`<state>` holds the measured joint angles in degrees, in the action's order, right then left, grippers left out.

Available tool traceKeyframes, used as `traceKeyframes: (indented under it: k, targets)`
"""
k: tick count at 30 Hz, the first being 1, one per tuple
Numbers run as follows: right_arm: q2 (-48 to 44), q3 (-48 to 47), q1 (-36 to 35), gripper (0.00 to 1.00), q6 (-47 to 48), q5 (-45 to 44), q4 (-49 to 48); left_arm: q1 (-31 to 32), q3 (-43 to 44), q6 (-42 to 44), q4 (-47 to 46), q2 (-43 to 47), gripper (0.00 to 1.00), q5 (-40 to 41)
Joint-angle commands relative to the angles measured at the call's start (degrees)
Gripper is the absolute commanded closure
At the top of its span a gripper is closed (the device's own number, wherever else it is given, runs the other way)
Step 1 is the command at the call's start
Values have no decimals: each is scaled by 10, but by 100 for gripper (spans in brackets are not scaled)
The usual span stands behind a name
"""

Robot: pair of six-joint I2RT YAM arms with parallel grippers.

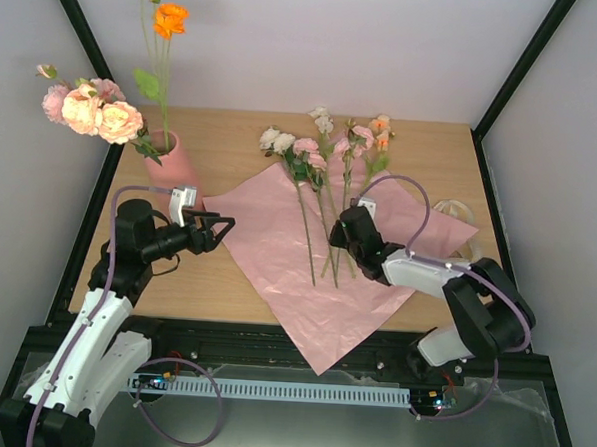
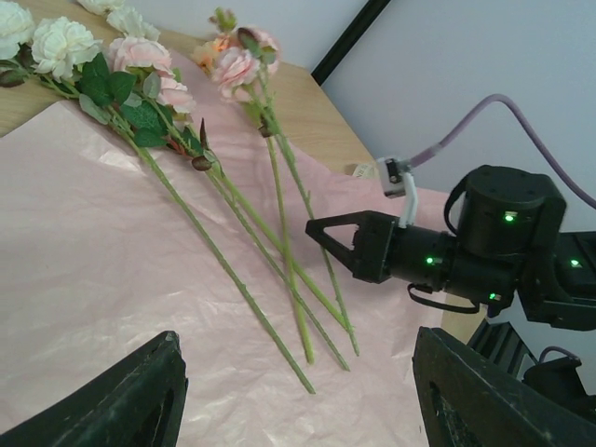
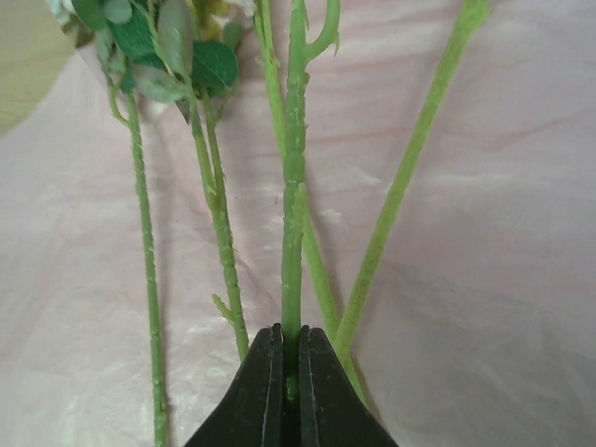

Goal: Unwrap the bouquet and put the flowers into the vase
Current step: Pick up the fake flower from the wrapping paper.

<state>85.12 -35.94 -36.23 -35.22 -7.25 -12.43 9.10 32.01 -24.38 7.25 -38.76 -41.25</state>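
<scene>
**Top view, read left to right.** A salmon-pink matte cylinder vase (image 1: 174,162) stands at the far left of the wooden desk (image 1: 432,150). It already carries a cluster of pink and cream roses (image 1: 89,112) and two tall orange blooms (image 1: 161,11). Near the vase, the left claw (image 1: 218,227) hovers with its jaws spread wide and nothing between them; its fingers (image 2: 121,400) frame the left wrist view. At centre, the glossy lilac-pink wrapping sheet (image 1: 305,284) lies unfolded, one corner hanging over the near edge of the desk. The loose flowers (image 1: 317,159) have pink, cream and peach heads on long stems, and they lie across the sheet with heads toward the far side. The right claw (image 1: 336,233) sits low over them, pinched fully closed on a single green stem (image 3: 293,186) along its lower half, with neighbouring stems just beside it on both sides. The step in hand is judged to be lifting this one flower and carrying it to the vase. To do it well, raise the stem straight up so its leaves do not drag the neighbours. Guard against the stem pivoting in the narrow pinch, since the head is probably the heavier end. Then point the stem end down over the vase mouth and thread it among the standing stems without tipping the tall, narrow vase.
</scene>
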Motion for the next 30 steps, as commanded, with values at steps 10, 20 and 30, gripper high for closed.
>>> traceKeyframes:
  k: [10, 20, 30]
  targets:
    - [-158, 96, -1, 99, 24, 16, -150, 2, 19, 0, 5, -3, 0, 14]
    - [-233, 114, -82, 98, 71, 108, -261, 14, 3, -75, -97, -13, 2, -28]
    - [-233, 118, -183, 99, 113, 171, -389, 70, 4, -177, -226, -23, 19, -6]
